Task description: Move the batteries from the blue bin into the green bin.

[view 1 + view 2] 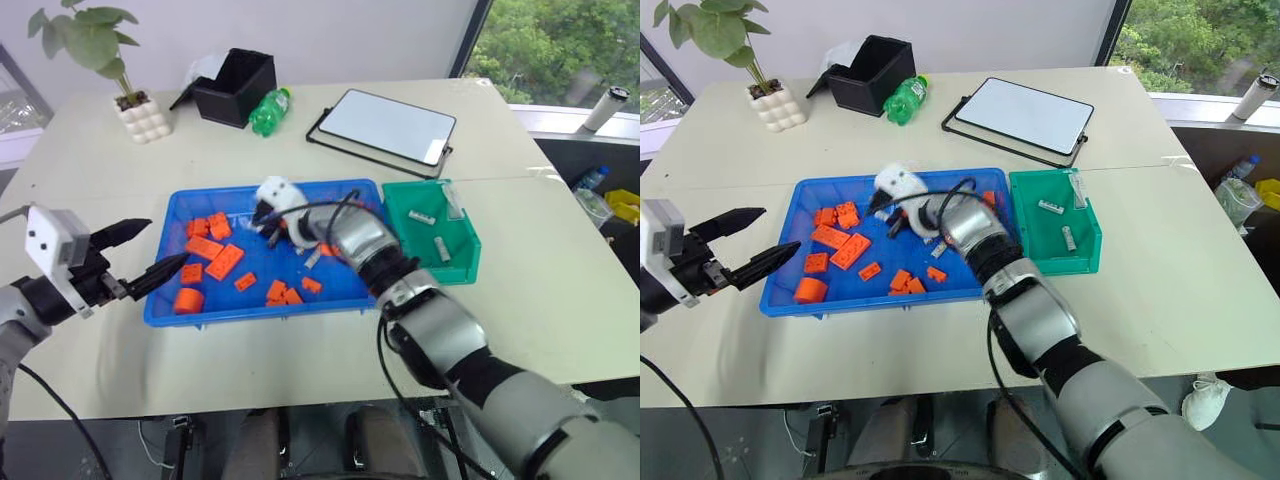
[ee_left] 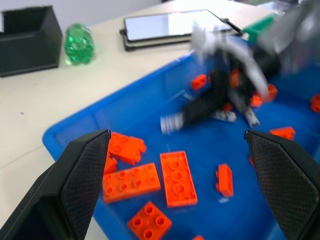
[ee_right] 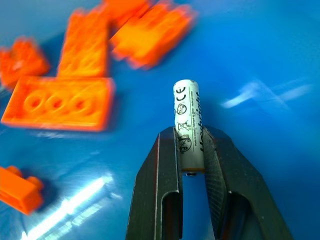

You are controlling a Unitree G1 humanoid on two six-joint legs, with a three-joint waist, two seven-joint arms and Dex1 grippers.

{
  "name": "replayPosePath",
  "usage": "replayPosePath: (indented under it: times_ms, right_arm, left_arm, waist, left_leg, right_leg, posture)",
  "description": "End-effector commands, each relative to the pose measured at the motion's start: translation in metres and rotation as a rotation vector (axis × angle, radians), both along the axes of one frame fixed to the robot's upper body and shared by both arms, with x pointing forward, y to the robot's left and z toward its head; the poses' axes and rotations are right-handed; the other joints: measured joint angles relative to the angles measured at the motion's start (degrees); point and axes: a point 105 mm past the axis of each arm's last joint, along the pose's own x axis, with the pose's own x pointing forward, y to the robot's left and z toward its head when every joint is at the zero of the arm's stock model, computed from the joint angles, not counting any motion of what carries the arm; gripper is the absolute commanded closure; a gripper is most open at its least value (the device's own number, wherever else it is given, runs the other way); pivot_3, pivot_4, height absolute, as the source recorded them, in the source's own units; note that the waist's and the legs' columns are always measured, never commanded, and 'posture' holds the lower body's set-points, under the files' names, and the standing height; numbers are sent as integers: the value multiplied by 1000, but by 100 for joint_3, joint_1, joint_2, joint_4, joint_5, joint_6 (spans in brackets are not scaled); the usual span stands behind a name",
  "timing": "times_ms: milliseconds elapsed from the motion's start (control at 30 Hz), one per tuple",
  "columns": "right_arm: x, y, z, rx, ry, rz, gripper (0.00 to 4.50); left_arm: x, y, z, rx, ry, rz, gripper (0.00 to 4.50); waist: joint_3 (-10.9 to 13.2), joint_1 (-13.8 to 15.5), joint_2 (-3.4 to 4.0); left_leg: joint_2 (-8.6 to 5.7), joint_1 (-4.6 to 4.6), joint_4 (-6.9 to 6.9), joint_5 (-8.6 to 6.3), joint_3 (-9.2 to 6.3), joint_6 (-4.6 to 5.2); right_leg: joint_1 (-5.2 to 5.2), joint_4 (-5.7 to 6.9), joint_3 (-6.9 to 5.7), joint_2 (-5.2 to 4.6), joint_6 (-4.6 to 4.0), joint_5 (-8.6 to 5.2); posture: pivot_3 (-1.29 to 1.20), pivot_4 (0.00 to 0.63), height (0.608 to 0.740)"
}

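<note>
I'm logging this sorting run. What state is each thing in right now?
right gripper: jaws shut on a battery, above the blue bin's floor.
left gripper: jaws open, empty, at the blue bin's left edge.
blue bin: holds orange blocks and at least one loose battery.
green bin: two batteries inside.
black box: open.
green bottle: lying on its side.

Office or lab room, as I see it.
A pale table (image 1: 560,300) beside big windows (image 1: 560,45), a potted plant (image 1: 110,70), and a framed whiteboard (image 1: 385,127).
</note>
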Motion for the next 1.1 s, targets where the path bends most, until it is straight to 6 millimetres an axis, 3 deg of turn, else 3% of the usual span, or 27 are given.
replayPosePath:
  times_ms: [33, 433, 667, 900, 1100]
  right_arm:
    - [-8, -3, 59, 93, -88, 27, 4421]
    - [-19, -113, 91, 22, -153, -198, 4421]
    - [-34, -175, 91, -44, -145, -372, 4421]
    - [-52, -209, 77, -87, -113, -488, 4421]
    - [-61, -219, 49, -99, -50, -532, 4421]
  left_arm:
    - [4, -3, 9, 23, -34, -36, 0]
    - [31, -32, 8, -8, -26, -235, 0]
    - [54, -46, 5, -41, -47, -295, 0]
    - [69, -49, 4, -43, -67, -305, 0]
    - [78, -53, 9, -41, -97, -312, 0]
  waist:
    - [0, 2, -1]
    - [0, 94, -2]
    - [1, 108, -4]
    - [1, 88, -6]
    - [2, 109, -7]
  left_leg:
    - [0, 0, -3, 0, 0, 0]
    - [0, 0, 2, -10, 5, 23]
    - [1, 0, 2, -9, 6, 23]
    - [3, -1, 4, -8, 11, 24]
    - [2, 1, 7, -1, 11, 24]
  right_leg:
    - [-2, 0, 0, 1, 0, 0]
    - [1, 0, 0, 4, 0, 0]
    - [2, 0, 0, 11, 1, 0]
    - [3, -4, 2, 13, 1, 0]
    - [8, -3, 3, 12, 1, 0]
  posture:
    - [0, 150, 740]
    - [0, 150, 740]
    - [0, 150, 740]
    - [0, 150, 740]
    - [0, 150, 740]
